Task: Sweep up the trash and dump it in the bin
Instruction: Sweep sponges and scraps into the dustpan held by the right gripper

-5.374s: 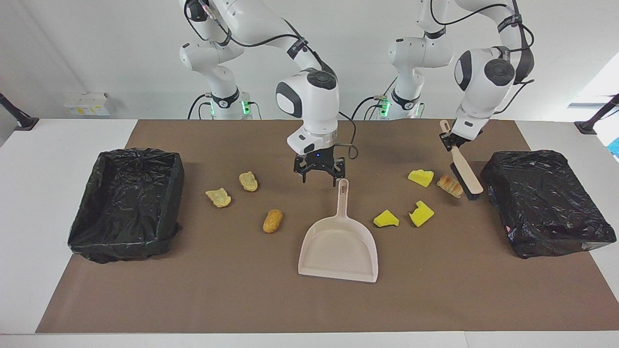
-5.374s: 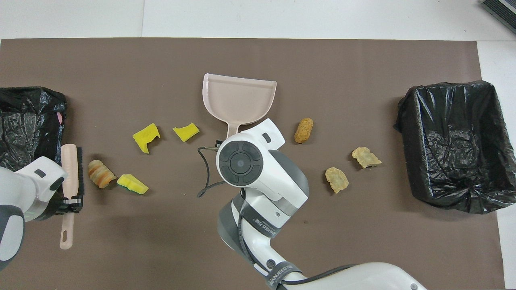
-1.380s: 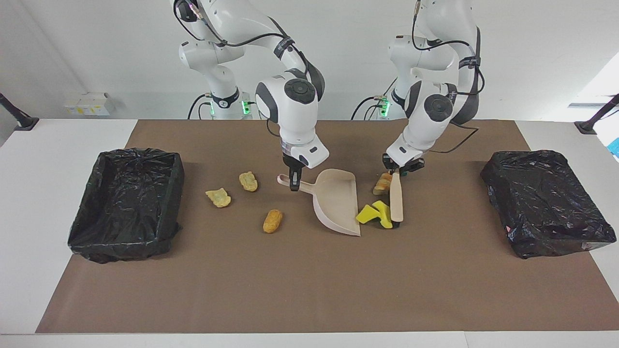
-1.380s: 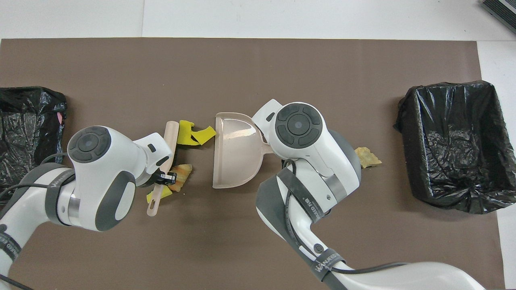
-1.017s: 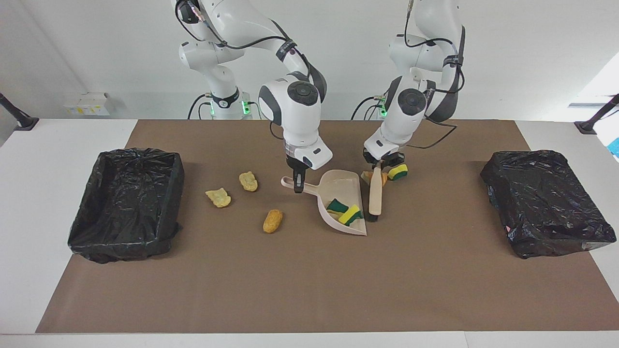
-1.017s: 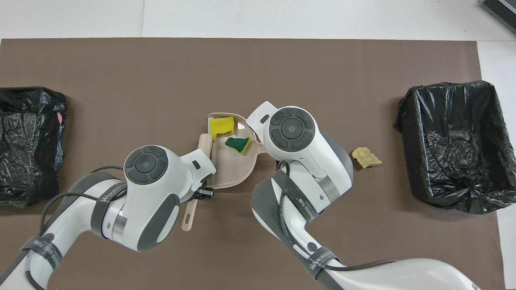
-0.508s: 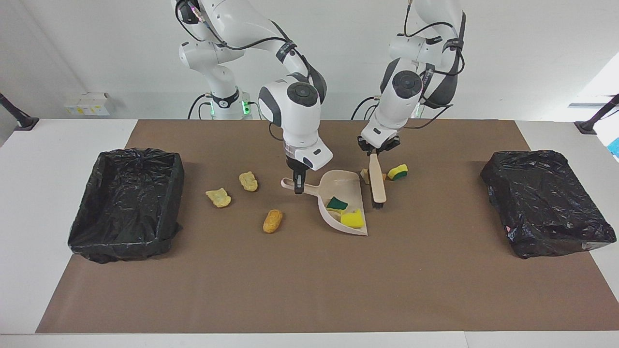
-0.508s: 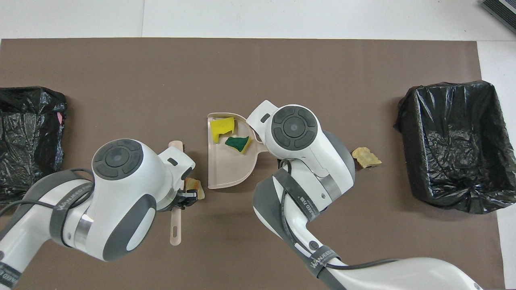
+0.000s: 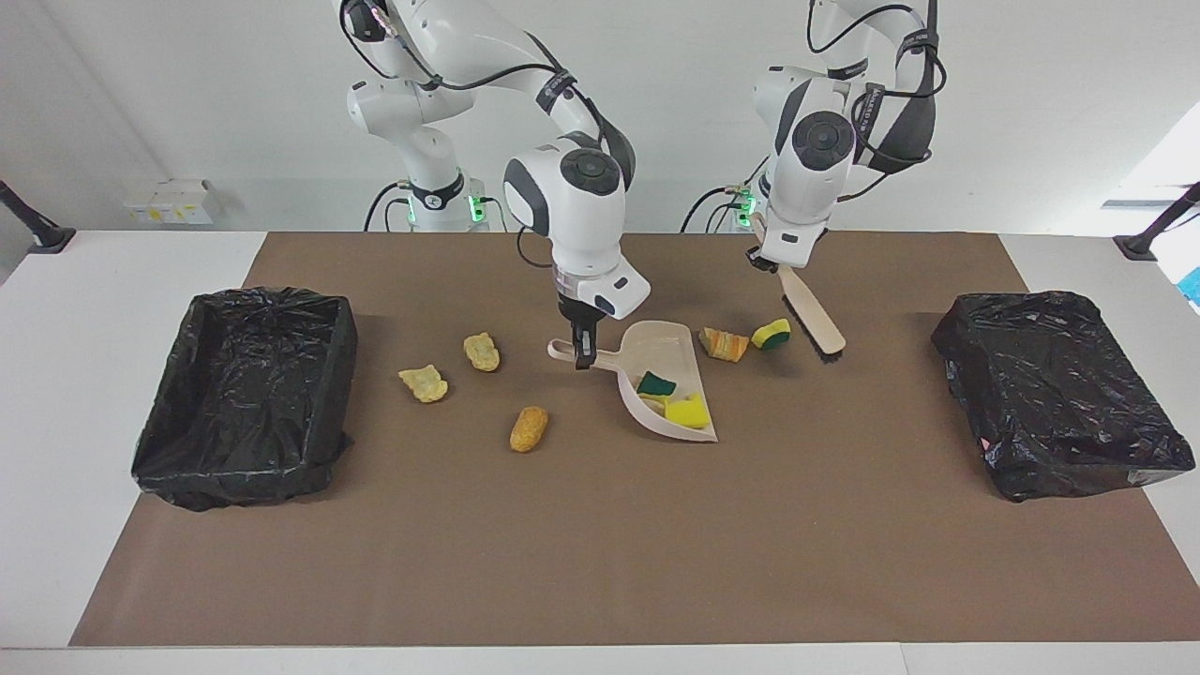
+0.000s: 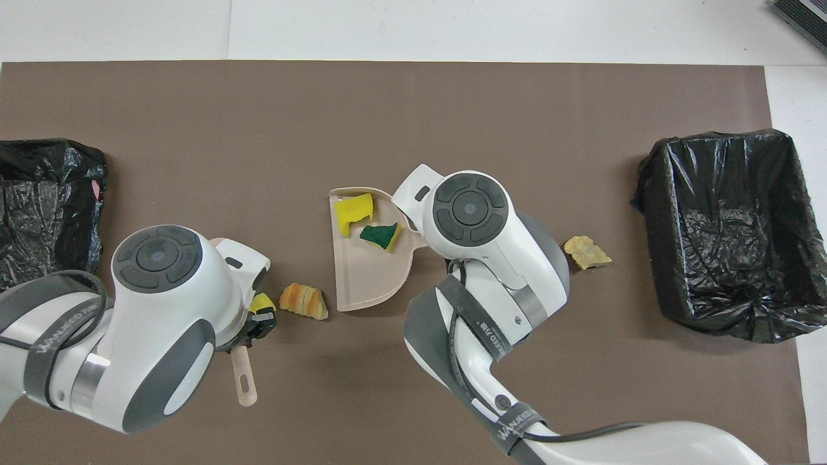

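We see the beige dustpan at the middle of the brown mat, tipped with its open mouth toward the left arm's end of the table. In it lie two sponge chunks, a yellow one and one green side up. The right gripper is clamped shut on the dustpan's handle, which points to 9 o'clock in the facing view.

Outside the pan, a striped croissant-like lump lies on the mat just beside the pan's mouth, at about 2 o'clock from it in the facing view, and a third sponge chunk sits next to that lump, toward the left arm's end.

The left gripper grips the beige hand brush by its handle, holding it slanted above the mat near that third chunk.

Three more tan and golden lumps lie on the mat toward the right arm's end, between the pan and a black-lined bin, in which we see only liner. The second bag-covered bin stands at the left arm's end; we cannot tell what it holds.
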Robot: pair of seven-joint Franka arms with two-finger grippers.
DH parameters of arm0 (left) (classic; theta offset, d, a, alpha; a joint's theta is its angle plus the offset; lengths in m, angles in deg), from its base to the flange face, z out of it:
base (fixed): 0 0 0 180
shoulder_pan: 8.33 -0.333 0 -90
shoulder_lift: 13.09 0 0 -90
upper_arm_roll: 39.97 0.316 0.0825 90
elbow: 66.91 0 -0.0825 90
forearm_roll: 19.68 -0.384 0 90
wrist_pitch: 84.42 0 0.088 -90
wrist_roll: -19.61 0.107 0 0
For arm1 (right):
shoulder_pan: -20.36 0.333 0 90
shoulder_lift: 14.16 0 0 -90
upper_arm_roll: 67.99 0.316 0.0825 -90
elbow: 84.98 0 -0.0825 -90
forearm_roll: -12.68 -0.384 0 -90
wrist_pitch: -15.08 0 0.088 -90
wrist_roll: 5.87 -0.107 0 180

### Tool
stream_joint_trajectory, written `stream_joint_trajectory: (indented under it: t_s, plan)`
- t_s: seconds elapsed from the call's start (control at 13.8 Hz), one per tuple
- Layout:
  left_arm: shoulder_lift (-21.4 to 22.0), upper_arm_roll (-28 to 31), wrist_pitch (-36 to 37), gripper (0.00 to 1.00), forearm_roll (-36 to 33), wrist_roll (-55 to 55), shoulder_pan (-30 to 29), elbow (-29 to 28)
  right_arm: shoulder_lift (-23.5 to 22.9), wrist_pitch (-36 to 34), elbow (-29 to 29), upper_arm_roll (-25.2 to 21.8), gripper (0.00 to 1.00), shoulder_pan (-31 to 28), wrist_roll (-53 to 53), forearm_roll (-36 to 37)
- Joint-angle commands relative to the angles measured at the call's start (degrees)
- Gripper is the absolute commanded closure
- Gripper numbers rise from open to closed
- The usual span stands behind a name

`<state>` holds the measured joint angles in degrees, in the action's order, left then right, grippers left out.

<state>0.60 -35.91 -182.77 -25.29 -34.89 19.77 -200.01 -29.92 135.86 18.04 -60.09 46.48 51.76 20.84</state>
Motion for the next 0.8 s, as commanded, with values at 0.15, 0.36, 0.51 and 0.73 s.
stream_joint_trajectory:
  t_s: [0.15,0.36,0.51,0.73]
  plan:
    - [0.48,-0.90,-16.06,1.00,3.73,-5.01,0.46,-9.46,1.79,4.29,4.29,0.45,1.00,-0.10,-2.67,-1.04]
    - [-7.16,-0.98,-25.63,1.00,8.24,0.17,4.58,-8.94,0.73,5.96,4.29,0.45,1.00,0.51,-5.06,-1.04]
    - [-9.10,-1.07,-27.51,1.00,12.71,3.42,6.17,-5.61,-0.23,7.02,4.20,0.45,1.00,1.31,-6.82,-1.04]
    - [-11.04,-1.25,-28.39,1.00,18.95,8.97,8.19,-2.70,-1.64,10.35,4.20,0.45,1.00,1.74,-9.37,-0.96]
